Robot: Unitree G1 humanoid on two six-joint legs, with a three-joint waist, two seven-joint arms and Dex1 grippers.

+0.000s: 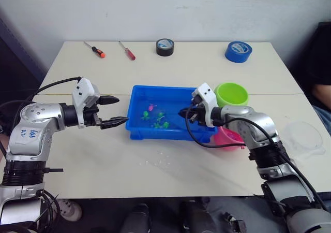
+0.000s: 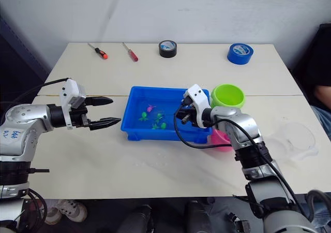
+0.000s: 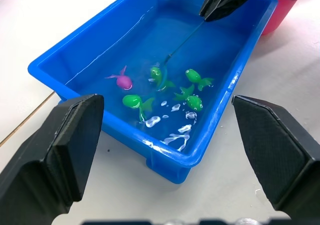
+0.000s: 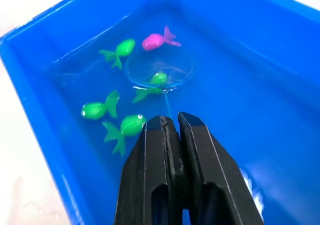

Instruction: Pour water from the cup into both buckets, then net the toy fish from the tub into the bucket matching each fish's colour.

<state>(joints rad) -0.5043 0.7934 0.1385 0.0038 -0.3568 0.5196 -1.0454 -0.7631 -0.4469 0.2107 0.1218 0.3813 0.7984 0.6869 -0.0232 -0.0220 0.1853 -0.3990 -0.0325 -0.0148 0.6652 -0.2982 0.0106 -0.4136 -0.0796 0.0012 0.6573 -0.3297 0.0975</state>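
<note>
The blue tub [image 1: 155,133] sits mid-table with water in it. One pink fish [image 4: 154,41] and several green fish [image 4: 95,110] float there. My right gripper [image 1: 182,112] hangs over the tub's right end, shut on the thin handle of a small net [image 4: 175,67]. The net's hoop lies in the water around one green fish [image 4: 159,78]. My left gripper [image 1: 121,110] is open and holds nothing, just left of the tub. The lime green bucket [image 1: 231,94] stands beside the tub's back right corner. The pink bucket [image 1: 227,137] is partly hidden by my right arm. The clear cup [image 1: 305,134] stands far right.
Two screwdrivers [image 1: 95,50] [image 1: 128,51], a black tape roll [image 1: 165,47] and a blue tape roll [image 1: 238,51] lie along the table's far edge. Water drops [image 1: 160,163] spot the table in front of the tub. A person [image 1: 323,88] sits at the right edge.
</note>
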